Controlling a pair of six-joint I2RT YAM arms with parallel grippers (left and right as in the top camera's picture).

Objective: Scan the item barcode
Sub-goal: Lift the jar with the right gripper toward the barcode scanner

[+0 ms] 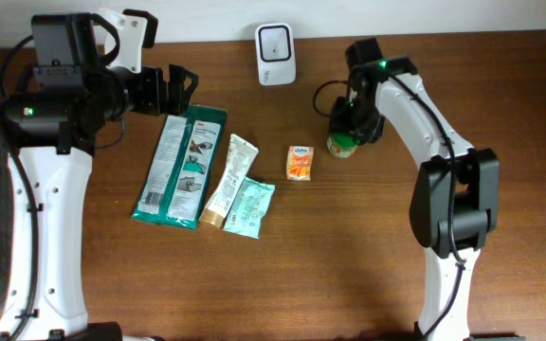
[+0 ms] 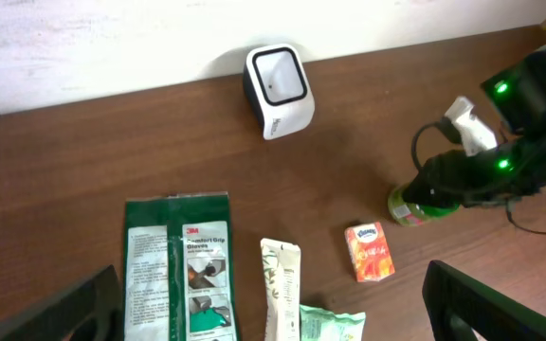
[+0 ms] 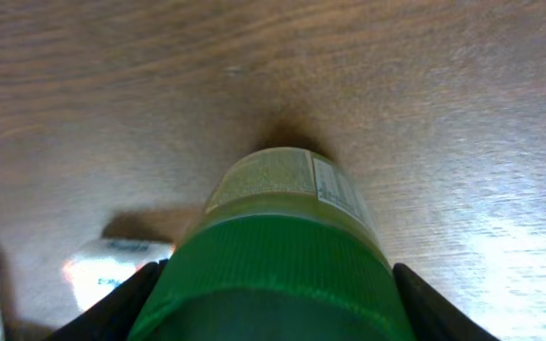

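Green ribbed plastic filled the near view: the lid of a small jar, which stood upright on the bench at the right, well short of the scanner. The right pincer sat around that lid, its dark fingers opening on either side, so I took it not to be holding the jar.

To do this step well, I judged, the grip wanted to be square on the ridges, which ought to give purchase. The lift should be straight up, since the jar looked round and smooth-sided and might twist. The pale label wrapped the curved body and carried a panel of fine print. Whether the barcode lay there I could not tell, so the jar would probably need turning slowly before the scanner's window.

Further off on the dark wood-grain bench lay the flat, soft things:
- a small orange tissue pack, just beside the jar
- a crinkled teal sachet
- a cream tube
- a long glossy green glove packet

Above the packet's top end hung the left pincer, spread wide and holding nothing. Farthest away, against the pale wall, stood the scanner, a white rounded box with a dark-framed window.
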